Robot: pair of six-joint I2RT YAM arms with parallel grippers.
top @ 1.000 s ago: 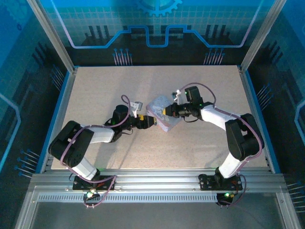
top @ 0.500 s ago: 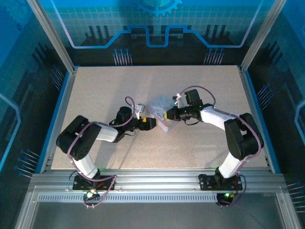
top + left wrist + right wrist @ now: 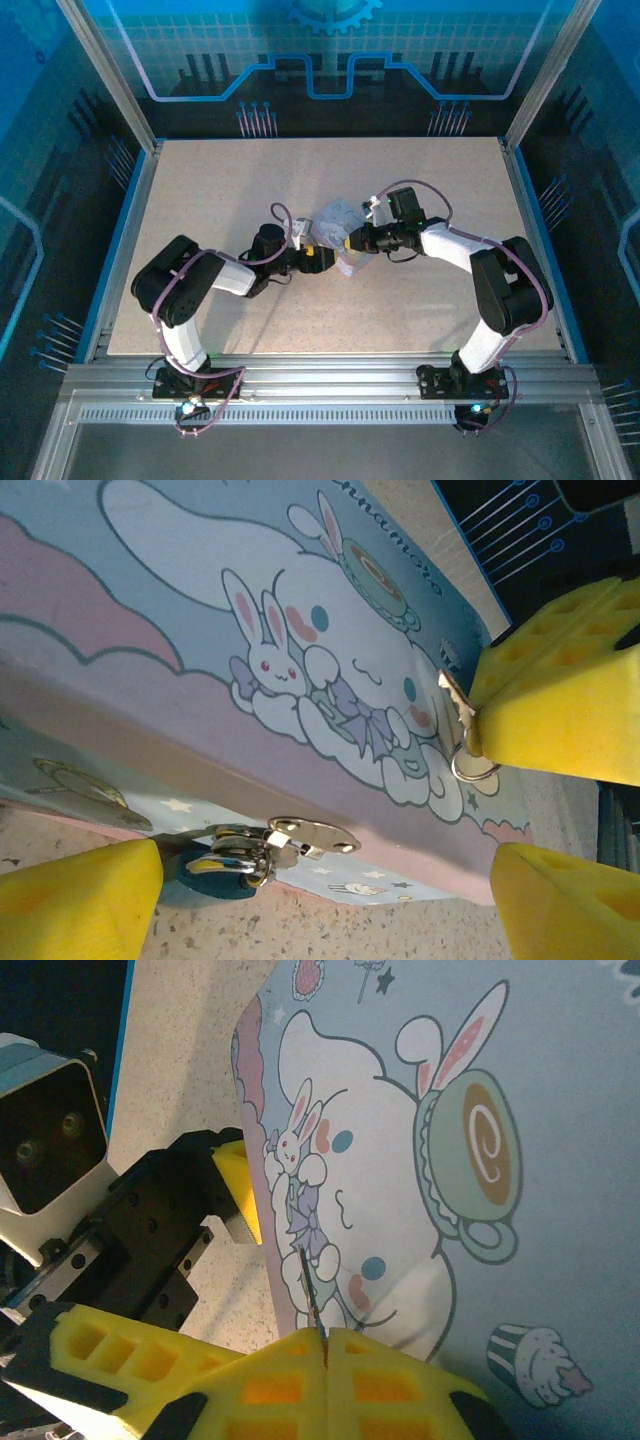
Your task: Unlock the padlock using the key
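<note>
- Left claw [image 3: 322, 258]: released, jaws wide. Its yellow pads [image 3: 85, 900] stand either side of the lower edge of the pale blue cartoon box [image 3: 180, 590].
- Padlock [image 3: 238, 856]: hangs at the box's front clasp, between the left claw's pads and just beside the left-hand one. Contact unclear.
- Right claw [image 3: 325, 1345]: clenched on the key [image 3: 309, 1295]. The thin blade juts out from between its pads, over the box's cartoon face.
- A small ring [image 3: 470, 768] dangles at the right claw's pads, well to the right of the padlock.
- The box lies on the speckled surface [image 3: 230, 190], between the two claws.
</note>
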